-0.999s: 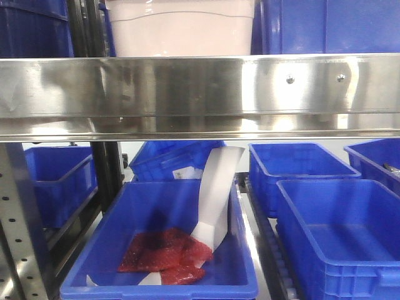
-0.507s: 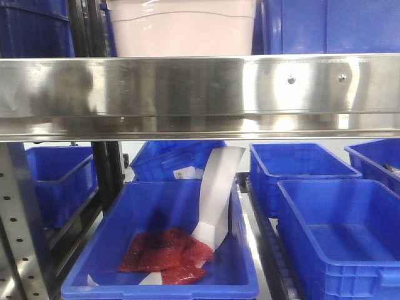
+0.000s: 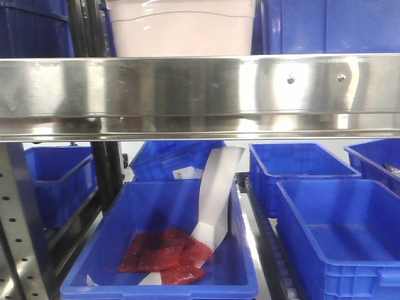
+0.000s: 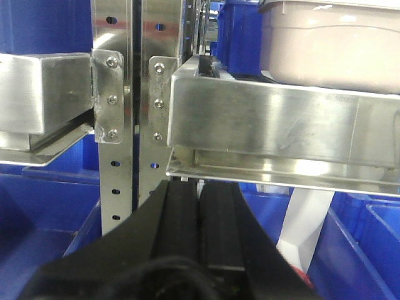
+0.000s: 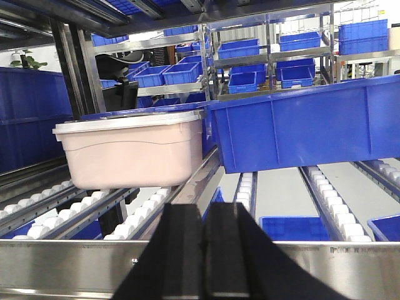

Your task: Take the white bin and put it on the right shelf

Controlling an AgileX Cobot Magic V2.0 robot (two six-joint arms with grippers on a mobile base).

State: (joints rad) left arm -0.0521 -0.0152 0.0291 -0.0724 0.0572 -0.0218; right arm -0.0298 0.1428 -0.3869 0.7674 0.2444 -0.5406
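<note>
White bin (image 5: 128,153) resting on the right shelf (image 3: 200,94) rollers beside a blue bin (image 5: 306,122) — left gripper (image 4: 199,206) and right gripper (image 5: 203,240) both pressed closed, empty.

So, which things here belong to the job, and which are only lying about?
Belong to the job:
- white bin
- right shelf
- left claw, shut
- right claw, shut

Only lying about:
- blue bin with red packets
- empty blue bins
- big blue bin beside the white one
</note>
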